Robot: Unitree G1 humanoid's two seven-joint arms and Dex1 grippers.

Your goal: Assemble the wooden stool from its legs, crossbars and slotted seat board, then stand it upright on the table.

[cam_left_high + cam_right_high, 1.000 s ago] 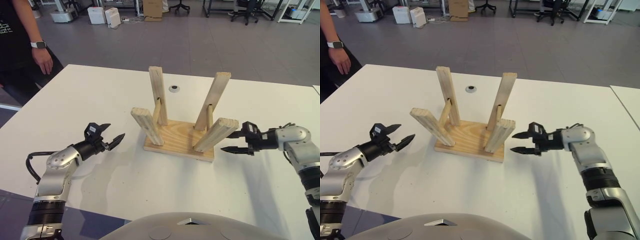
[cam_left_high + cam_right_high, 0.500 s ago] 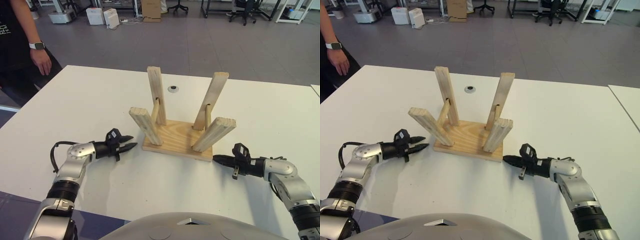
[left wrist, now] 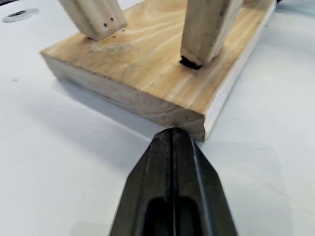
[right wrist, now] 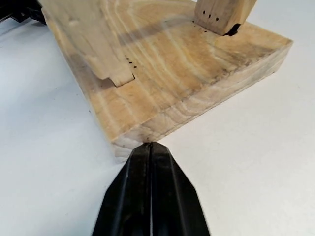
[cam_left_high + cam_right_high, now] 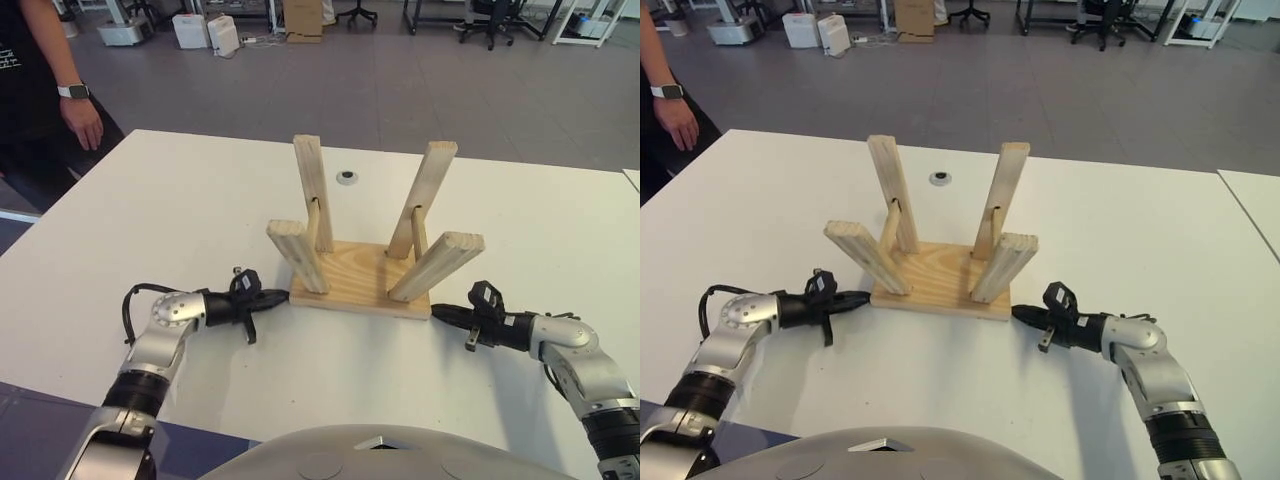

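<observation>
The pale wooden stool (image 5: 940,288) is upside down near the middle of the white table (image 5: 180,210). Its flat rectangular seat board (image 5: 358,283) lies on the tabletop. Four square-cut wooden legs (image 5: 312,188) rise from it and splay outward. The two far ones stand taller in my head view, and the two near ones lean towards me. A thin wooden crossbar (image 5: 318,222) shows just beside each far leg, but I cannot tell where its lower end meets the rest.

My left pincer (image 5: 281,296) lies low over the table with its two dark fingers (image 3: 160,162) clenched flat together, holding nothing. Its tip is at the near left corner of the seat board. From my left wrist it looks to be touching the bottom edge of that corner, though I cannot be sure of contact.

My right pincer (image 5: 441,312) mirrors it on the other side. It is also low over the table, pressed shut and empty. Its point (image 4: 150,146) sits against the near right corner of the board where the wood meets the tabletop.

Both forearms stretch along the table towards the stool from opposite sides. A small dark round disc (image 5: 346,177) lies on the table beyond the stool, well apart from it.
</observation>
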